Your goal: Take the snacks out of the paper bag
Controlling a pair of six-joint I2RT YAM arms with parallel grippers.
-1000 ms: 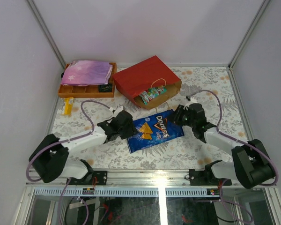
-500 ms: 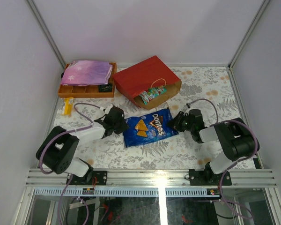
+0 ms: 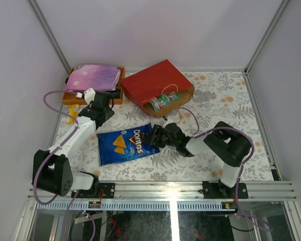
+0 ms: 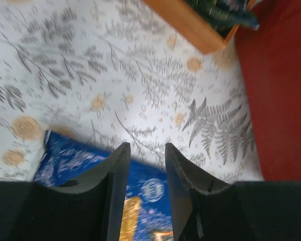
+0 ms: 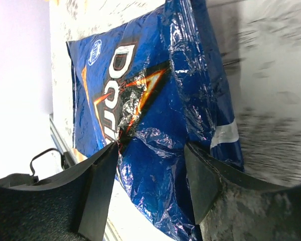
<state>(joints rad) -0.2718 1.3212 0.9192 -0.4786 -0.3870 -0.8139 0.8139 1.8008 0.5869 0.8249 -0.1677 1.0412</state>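
Observation:
The blue Doritos bag [image 3: 121,145] lies flat on the patterned table, left of centre. My right gripper [image 3: 155,136] is opening around its crumpled right end; in the right wrist view the foil [image 5: 150,100] bunches between the fingers [image 5: 150,148]. My left gripper [image 3: 98,108] is open and empty, raised above the table near the tray, with the chip bag's edge [image 4: 70,155] below it [image 4: 147,146]. The red paper bag [image 3: 153,83] lies on its side at the back. Small green and pink packets [image 3: 163,100] show in its brown mouth.
An orange compartment tray [image 3: 90,96] with a pink-purple starry pouch [image 3: 93,76] on it stands at the back left; its corner [image 4: 200,35] and the red bag's side [image 4: 286,100] show in the left wrist view. A small yellow object [image 3: 71,114] lies beside the tray.
The Doritos bag has slid left across the table with my right gripper following on its right end. My left gripper has left the bag and risen back toward the tray.

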